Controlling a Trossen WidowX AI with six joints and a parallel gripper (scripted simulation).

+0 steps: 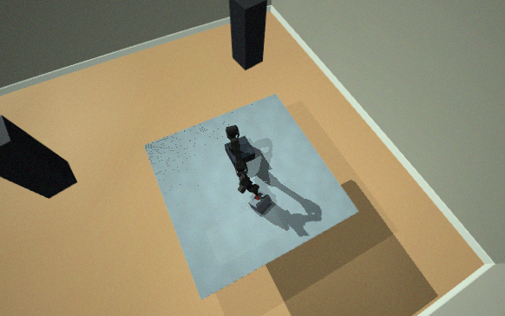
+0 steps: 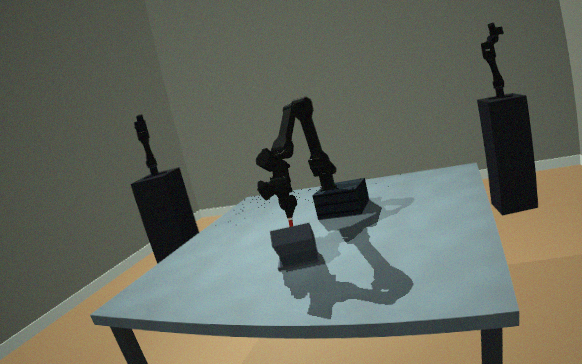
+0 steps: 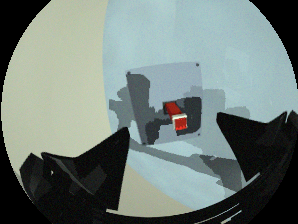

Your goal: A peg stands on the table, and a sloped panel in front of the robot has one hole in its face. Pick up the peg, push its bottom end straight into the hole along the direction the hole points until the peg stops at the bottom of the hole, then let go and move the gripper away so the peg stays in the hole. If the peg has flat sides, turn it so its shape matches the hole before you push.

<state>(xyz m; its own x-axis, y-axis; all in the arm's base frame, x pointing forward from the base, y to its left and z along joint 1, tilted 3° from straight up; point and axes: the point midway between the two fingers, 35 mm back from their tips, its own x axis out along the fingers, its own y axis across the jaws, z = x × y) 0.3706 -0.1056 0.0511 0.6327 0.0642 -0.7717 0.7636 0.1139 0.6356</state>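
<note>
The red peg point(image 1: 257, 198) point(image 2: 291, 223) point(image 3: 173, 108) has a square end with a pale band near its top. Its lower end is in the dark square hole of the grey sloped panel point(image 1: 261, 207) point(image 2: 295, 245) point(image 3: 167, 77), and the rest sticks out of the face. How deep it sits cannot be told. My gripper point(image 2: 289, 216) point(image 3: 176, 124) is wide open above the peg's outer end, with one finger on each side in the wrist view and neither touching it. The hole's inside is hidden by the peg.
The panel block stands on the pale blue table point(image 1: 208, 208) point(image 2: 200, 280), in front of the arm's dark base point(image 1: 245, 152) point(image 2: 342, 199). Two dark pedestals point(image 2: 162, 210) point(image 2: 507, 155) with other arms stand beyond the table. Shadows fall across the panel face and table.
</note>
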